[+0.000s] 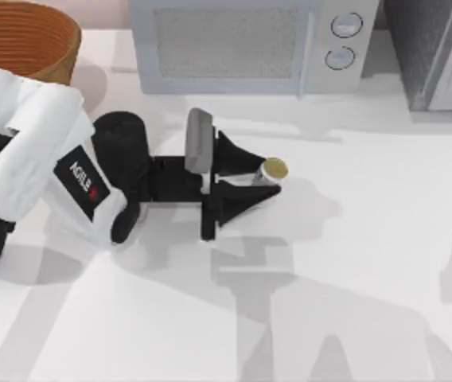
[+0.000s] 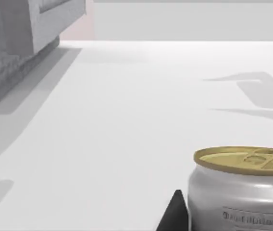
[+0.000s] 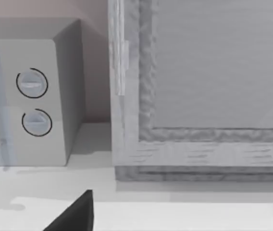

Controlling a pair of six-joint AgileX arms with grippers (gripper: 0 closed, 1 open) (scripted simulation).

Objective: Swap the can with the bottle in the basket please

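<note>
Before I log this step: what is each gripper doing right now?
Left gripper: fingers on either side of the can at the table's middle; grip cannot be told.
Right gripper: faces the microwave; cannot tell.

Bright, even light; soft grey arm shadows across white table (image 1: 369,263); all views slightly soft.

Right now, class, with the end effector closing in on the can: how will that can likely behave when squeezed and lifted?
The can stands upright on the table between the left end effector fingers, so it probably won't roll. Its smooth, rounded wall may slip in a loose grip. It looks like thin metal, so a hard squeeze could dent it.
</note>
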